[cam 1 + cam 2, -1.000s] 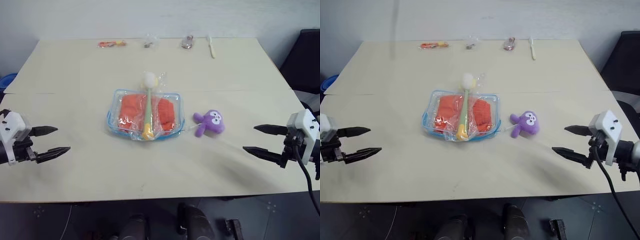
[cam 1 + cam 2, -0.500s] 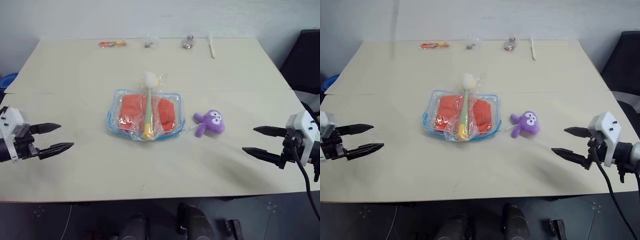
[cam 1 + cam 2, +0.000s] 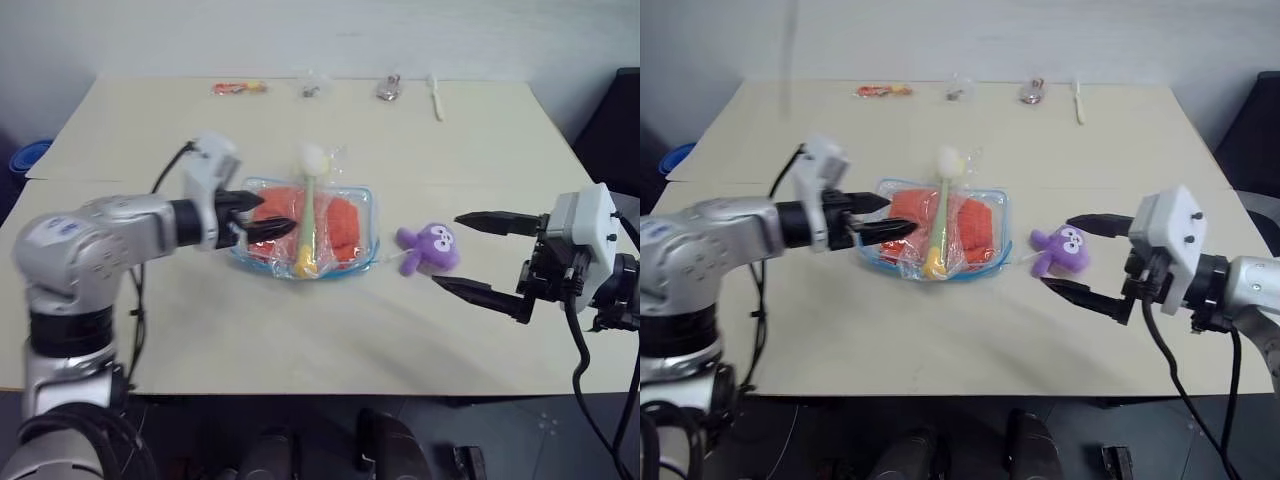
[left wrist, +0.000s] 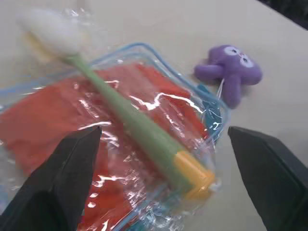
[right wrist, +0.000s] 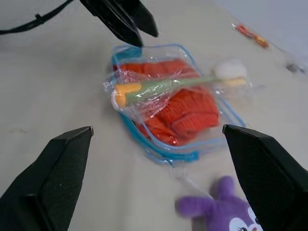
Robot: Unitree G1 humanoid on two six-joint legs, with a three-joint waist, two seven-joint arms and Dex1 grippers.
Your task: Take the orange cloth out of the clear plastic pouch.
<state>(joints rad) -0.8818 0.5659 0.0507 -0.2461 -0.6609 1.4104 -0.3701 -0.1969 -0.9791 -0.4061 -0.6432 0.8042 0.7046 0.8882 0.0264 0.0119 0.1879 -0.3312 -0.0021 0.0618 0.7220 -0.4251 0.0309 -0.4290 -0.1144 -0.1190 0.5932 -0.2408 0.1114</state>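
readable text: none on anything in the scene
clear plastic pouch point(image 3: 300, 232): no print or label to be made out
small packets along the far edge point(image 3: 240, 88): markings too small to read

a pale wooden table point(image 3: 300, 330) carries a purple plush toy point(image 3: 430, 246) near its middle. a wrapped brush point(image 3: 309, 205) with a green handle, an orange end and a white fluffy head lies on top of the clear pouch with the orange cloth. along the far edge sit a small orange packet point(image 3: 239, 88), two small clear wrappers point(image 3: 315, 87) and a white utensil point(image 3: 436, 97).
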